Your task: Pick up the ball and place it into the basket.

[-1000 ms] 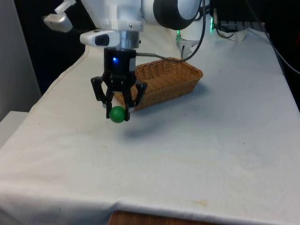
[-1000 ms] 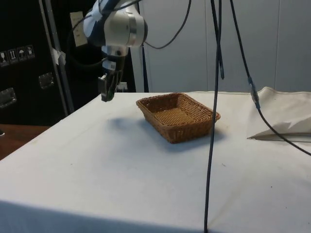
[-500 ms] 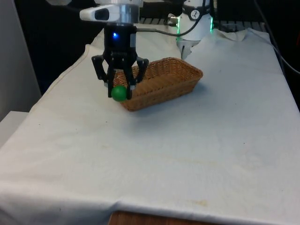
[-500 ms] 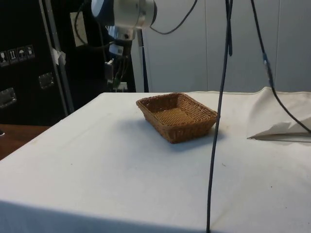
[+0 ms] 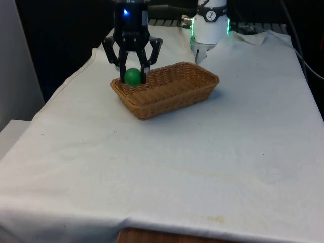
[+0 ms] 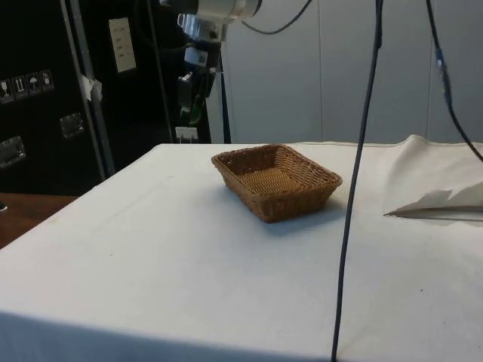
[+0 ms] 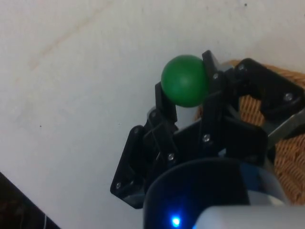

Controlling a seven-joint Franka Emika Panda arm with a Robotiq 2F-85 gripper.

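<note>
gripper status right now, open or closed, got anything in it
Gripper: closed on the green ball, held in the air beside the basket's edge, on the front view's left.

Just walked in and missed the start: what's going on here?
The robot arm's black gripper is shut on a green ball and holds it in the air, well above the white-clothed table. A brown wicker basket stands on the cloth. From the wrist view, the ball hangs just outside the basket's rim, over the cloth, so it is not yet in the basket.
</note>
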